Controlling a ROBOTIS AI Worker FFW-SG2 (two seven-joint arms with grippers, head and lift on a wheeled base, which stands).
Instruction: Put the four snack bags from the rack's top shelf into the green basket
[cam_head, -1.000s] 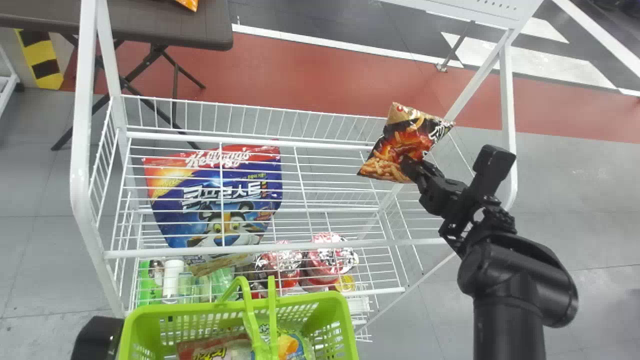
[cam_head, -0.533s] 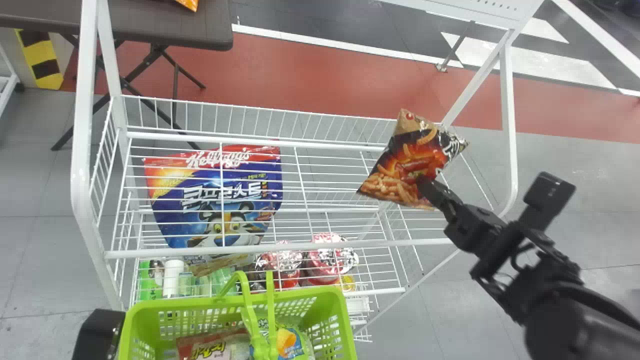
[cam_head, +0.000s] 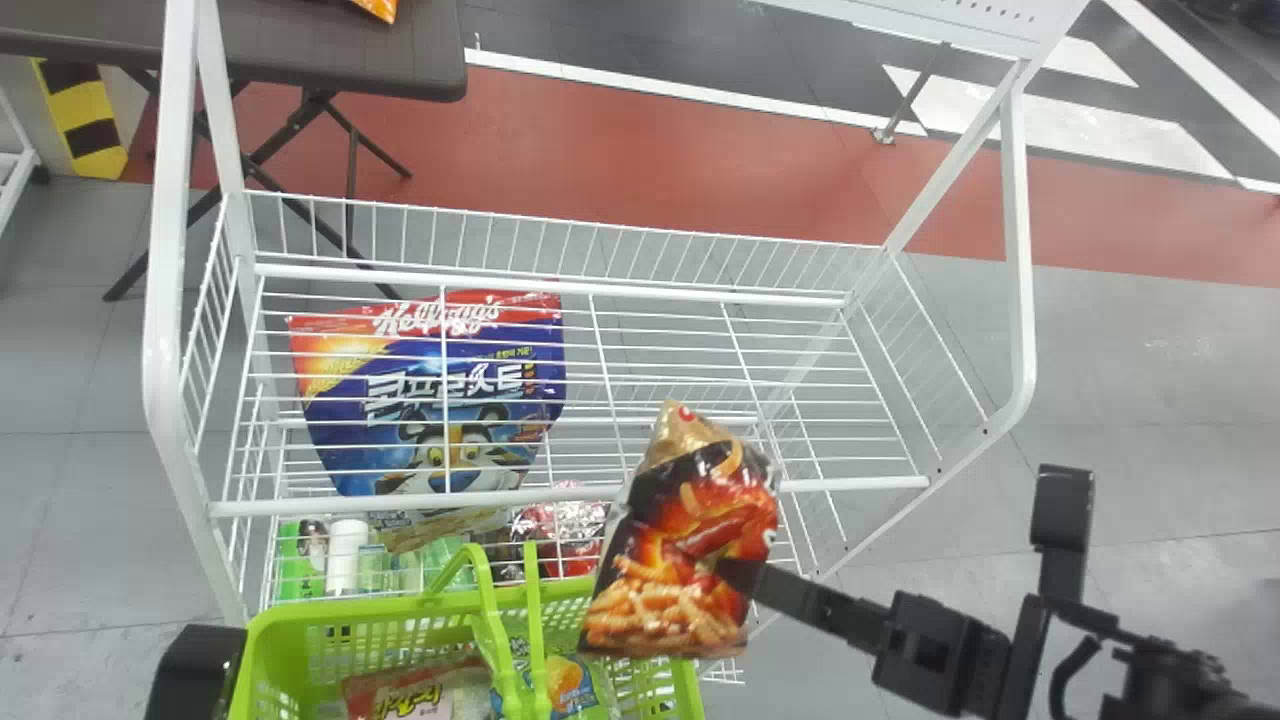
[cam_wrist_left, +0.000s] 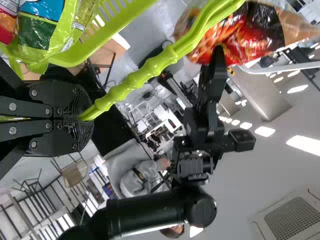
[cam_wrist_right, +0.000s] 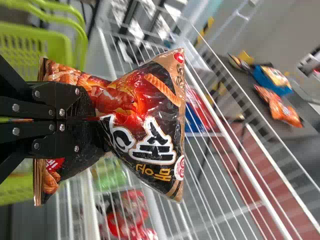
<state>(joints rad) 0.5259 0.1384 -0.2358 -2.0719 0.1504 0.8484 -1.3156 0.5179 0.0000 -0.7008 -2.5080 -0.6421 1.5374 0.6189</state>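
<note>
The right hand (cam_wrist_right: 101, 120) pinches the snack bag (cam_wrist_right: 155, 117) across its middle; light, slippery and crushable, it likely wants gentle pressure.

Right arm (cam_wrist_left: 150, 212) all black — smooth tubular link, rounded joint housing (cam_wrist_left: 201, 207), ribbed block (cam_wrist_left: 192, 167), boxy camera (cam_wrist_left: 242, 140). Right gripper (cam_head: 738, 578): flat black linkage bars (cam_wrist_right: 27, 109) — round silver screw heads (cam_wrist_right: 61, 112).

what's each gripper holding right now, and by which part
The right gripper pinches the black-and-red snack bag around its middle, the bag puffing out on either side; the left gripper holds the green basket by its handle.
</note>
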